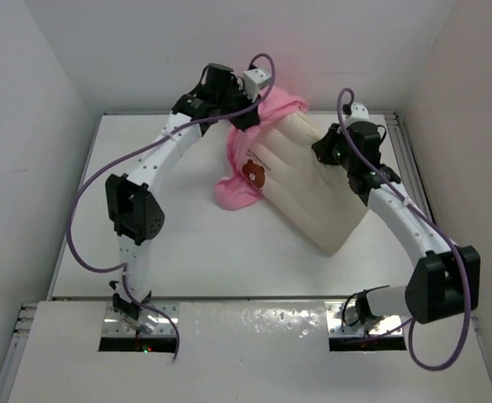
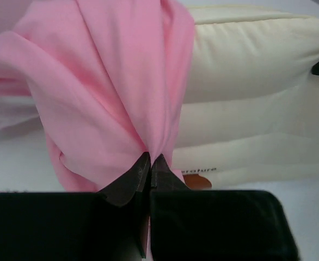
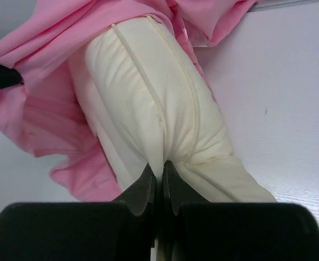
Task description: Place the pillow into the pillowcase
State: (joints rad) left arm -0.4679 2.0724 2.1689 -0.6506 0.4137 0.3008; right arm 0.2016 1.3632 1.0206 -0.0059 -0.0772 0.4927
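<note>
The cream-white pillow (image 1: 317,189) is held up slanted above the table, its brown bear mark (image 1: 254,175) at its left edge. Its far end sits inside the pink pillowcase (image 1: 267,113), which bunches over that end and hangs down the left side. My left gripper (image 1: 248,119) is shut on a gathered fold of the pillowcase (image 2: 121,98), held above the pillow (image 2: 246,70). My right gripper (image 1: 334,155) is shut on a pinch of the pillow (image 3: 148,109) along its upper right edge; the pillowcase (image 3: 45,109) drapes behind and left of it.
The white table (image 1: 170,243) is walled on three sides, with a raised rim at the right (image 1: 401,147). Both arm bases sit at the near edge. Purple cables loop off both arms.
</note>
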